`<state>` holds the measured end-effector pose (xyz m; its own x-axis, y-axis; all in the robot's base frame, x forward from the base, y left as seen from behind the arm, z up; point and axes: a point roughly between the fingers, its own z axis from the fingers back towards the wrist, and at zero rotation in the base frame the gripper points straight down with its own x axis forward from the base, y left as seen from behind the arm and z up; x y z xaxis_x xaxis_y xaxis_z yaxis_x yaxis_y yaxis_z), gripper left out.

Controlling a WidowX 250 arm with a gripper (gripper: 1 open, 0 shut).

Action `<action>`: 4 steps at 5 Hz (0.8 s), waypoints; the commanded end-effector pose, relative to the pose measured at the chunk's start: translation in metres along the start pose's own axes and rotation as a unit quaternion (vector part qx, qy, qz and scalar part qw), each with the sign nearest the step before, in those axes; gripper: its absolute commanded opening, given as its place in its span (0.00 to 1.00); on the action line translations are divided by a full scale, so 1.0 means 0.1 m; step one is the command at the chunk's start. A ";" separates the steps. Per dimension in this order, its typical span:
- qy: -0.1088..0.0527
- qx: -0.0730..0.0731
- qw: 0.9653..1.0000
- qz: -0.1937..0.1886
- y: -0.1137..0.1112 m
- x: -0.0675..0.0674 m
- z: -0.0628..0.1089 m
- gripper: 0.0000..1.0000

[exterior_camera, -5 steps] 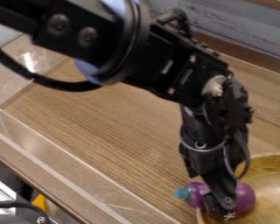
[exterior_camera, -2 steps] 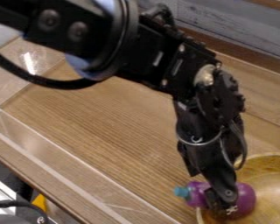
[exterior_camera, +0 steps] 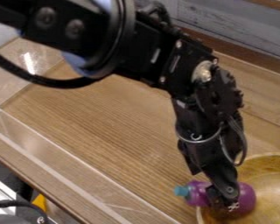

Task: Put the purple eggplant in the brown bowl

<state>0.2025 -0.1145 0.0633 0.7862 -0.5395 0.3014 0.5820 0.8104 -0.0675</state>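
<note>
Eggplant update: the purple eggplant (exterior_camera: 233,197) is sitting right at the near-left rim of the brown bowl (exterior_camera: 271,168), teal stem cap poking out to the left, away from the bowl. From this angle I honestly can't tell if it's resting inside the bowl, perched on the edge, or just lying on the wooden table (exterior_camera: 95,131) in front of it, since it overlaps the rim.

The gripper (exterior_camera: 224,194) is pointing steeply down with its fingers straddling the eggplant, and they look spread apart, so I'd call it released rather than clamped on anything. Whether the fingers are touching the eggplant is hard to say because the black arm covers most of that spot.

Compared with a second ago, not much has moved. The eggplant is in the same spot against the bowl's edge, the fingers are just as wide, and the only difference is the arm having risen a little and shifted left.

My read: either it's lining up for a grab or it has let go at the rim. If it's the first, the lift into the bowl should be short.
</note>
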 end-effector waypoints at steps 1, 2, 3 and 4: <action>-0.016 0.005 1.000 0.002 0.02 0.04 -0.03 1.00; -0.019 0.008 1.000 0.002 0.03 0.04 -0.09 1.00; -0.024 0.011 1.000 0.002 0.04 0.05 -0.15 1.00; -0.029 0.014 0.999 0.000 0.06 0.08 -0.18 0.00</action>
<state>0.2117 -0.1164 0.0424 0.7808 -0.5298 0.3312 0.5744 0.8172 -0.0469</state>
